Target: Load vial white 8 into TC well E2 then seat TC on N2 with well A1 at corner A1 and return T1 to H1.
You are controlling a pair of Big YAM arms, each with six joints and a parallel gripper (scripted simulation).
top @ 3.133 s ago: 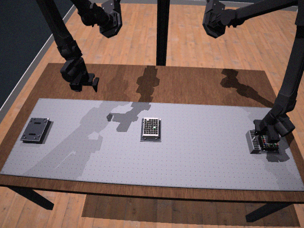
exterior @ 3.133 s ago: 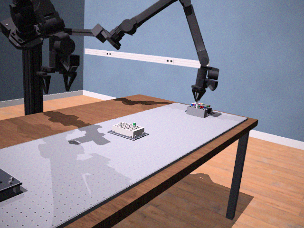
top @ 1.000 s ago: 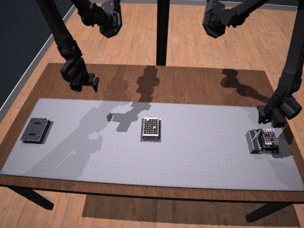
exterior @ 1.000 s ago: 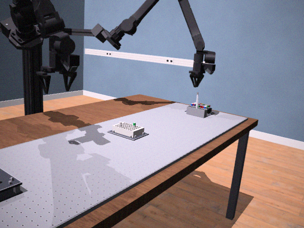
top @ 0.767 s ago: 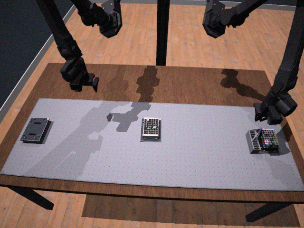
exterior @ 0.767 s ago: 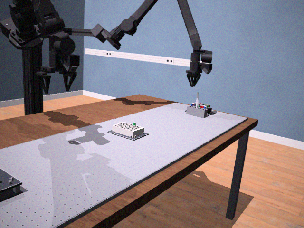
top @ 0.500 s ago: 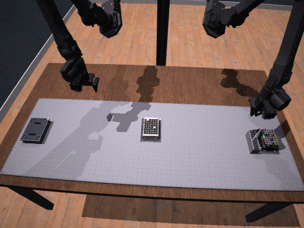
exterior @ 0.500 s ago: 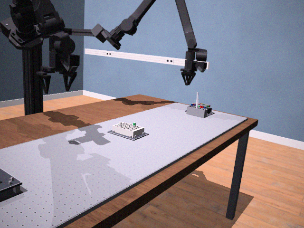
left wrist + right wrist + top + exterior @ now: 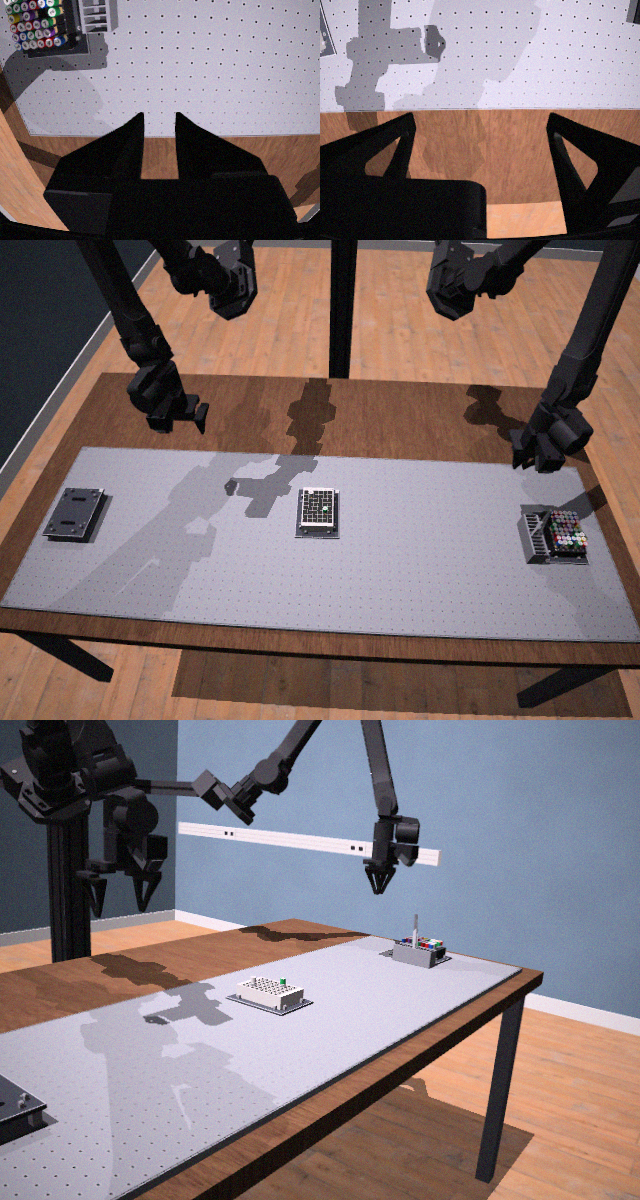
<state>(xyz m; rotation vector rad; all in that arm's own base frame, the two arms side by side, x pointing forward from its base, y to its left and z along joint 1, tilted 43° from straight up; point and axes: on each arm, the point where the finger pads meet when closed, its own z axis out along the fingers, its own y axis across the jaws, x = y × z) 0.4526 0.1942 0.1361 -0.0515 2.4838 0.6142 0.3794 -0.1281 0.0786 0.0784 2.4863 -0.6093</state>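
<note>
The white carrier TC sits on a dark nest plate mid-table. A green-capped vial and a white-capped vial stand in it; well names are unreadable. R1 holds many coloured caps. Beside it, the slotted holder H1 stands flat; forceps T1 stand in it, slots unclear. My left gripper is partly open and empty, above and behind H1. My right gripper is wide open and empty, high over the table's rear.
Raised nest N2 is at the right arm's side, with two dark slots and nothing on it. The grey perforated board carries all the fixtures. A black post rises behind the table.
</note>
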